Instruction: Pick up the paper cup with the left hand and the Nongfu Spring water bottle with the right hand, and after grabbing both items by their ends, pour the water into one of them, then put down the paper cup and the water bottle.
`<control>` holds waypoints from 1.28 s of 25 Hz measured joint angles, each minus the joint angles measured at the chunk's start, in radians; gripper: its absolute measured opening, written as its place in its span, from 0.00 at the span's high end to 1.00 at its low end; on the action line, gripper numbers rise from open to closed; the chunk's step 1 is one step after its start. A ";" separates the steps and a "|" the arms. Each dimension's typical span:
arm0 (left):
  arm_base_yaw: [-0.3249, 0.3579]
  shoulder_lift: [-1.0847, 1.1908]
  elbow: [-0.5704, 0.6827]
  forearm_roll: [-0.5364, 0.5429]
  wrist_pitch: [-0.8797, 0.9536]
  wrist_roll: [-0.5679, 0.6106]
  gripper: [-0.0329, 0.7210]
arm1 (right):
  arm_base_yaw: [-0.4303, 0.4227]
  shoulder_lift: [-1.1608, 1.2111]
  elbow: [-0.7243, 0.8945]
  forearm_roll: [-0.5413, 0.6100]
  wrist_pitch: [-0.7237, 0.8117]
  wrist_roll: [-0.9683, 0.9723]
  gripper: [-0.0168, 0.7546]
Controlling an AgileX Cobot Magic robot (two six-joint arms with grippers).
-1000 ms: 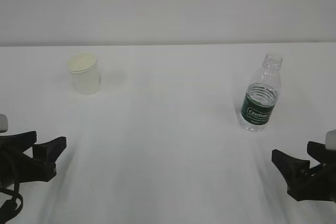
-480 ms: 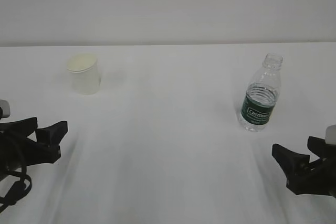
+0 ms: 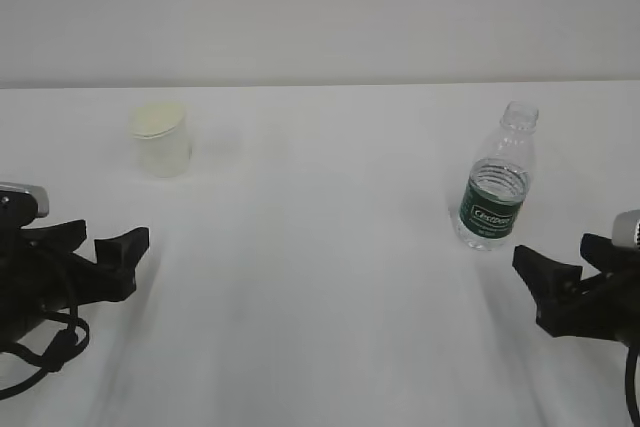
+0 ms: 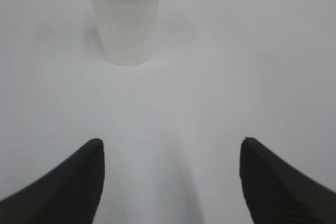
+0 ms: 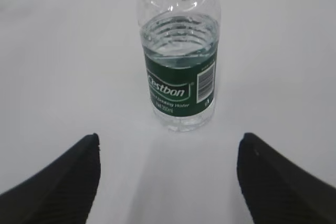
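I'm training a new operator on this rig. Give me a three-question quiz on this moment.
1. True or false: the cup stands upright on the table.
2. The bottle is: A capped, B uncapped, C lying down.
3. Fill in: both the left gripper and the right gripper are ____, holding nothing.

Key: 1 true; 2 B; 3 open.
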 joint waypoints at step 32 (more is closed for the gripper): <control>-0.002 0.002 -0.005 -0.010 0.000 0.003 0.18 | 0.000 0.301 -0.277 0.015 -0.002 0.006 0.19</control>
